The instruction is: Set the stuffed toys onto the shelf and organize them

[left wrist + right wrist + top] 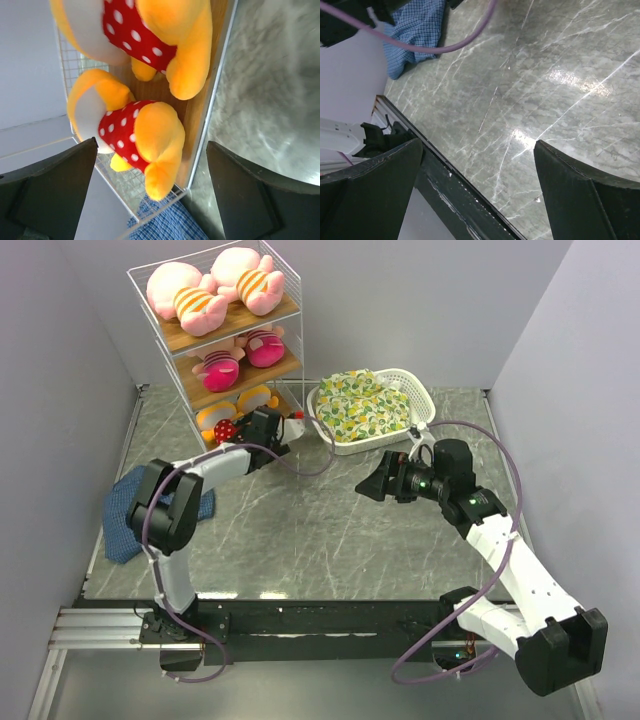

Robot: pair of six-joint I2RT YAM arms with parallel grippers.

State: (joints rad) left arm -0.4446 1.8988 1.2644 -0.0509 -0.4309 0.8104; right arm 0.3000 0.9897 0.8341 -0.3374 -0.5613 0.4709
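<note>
Presently: stuffed toys (190, 290) all on the shelf (178, 341) — pigs (250, 275) top, dolls (243, 352) middle, orange animals (152, 132) bottom. Left end effector (272, 428) by bottom tier — jaws wide, empty; right end effector (368, 486) over open table — jaws also wide, empty.

Bottom board of the shelf (178, 341): the left arm (215, 462) hides much of both orange-yellow animals (215, 418). Left wrist view: the upper animal (165, 40) is cut off by the top edge.
</note>
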